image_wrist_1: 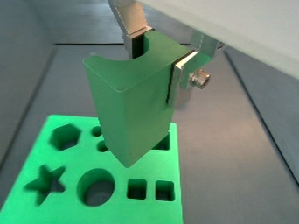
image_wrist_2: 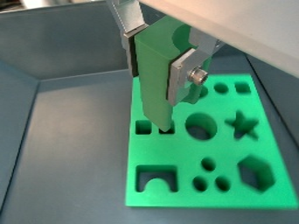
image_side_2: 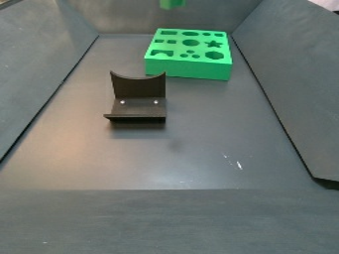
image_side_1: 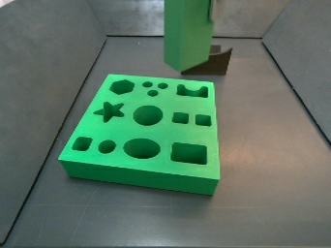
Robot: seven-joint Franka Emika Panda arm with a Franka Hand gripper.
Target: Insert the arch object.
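Above the green board [image_side_1: 91,126] | gripper [image_wrist_1: 163,61] jaws pinching tall green bar [image_wrist_1: 128,109] | bar is the arch block; fixture empty, on bench [image_side_2: 185,184], well apart | advice: keep block gripped squarely, align with arch slot [image_wrist_2: 155,179]

Desk [image_side_2: 172,169], dark grey: green board [image_side_2: 192,53] at far end; fixture [image_side_2: 137,97] nearer, well apart. My pincer [image_wrist_1: 162,59], clamping a green bar [image_wrist_1: 128,105], above the board.
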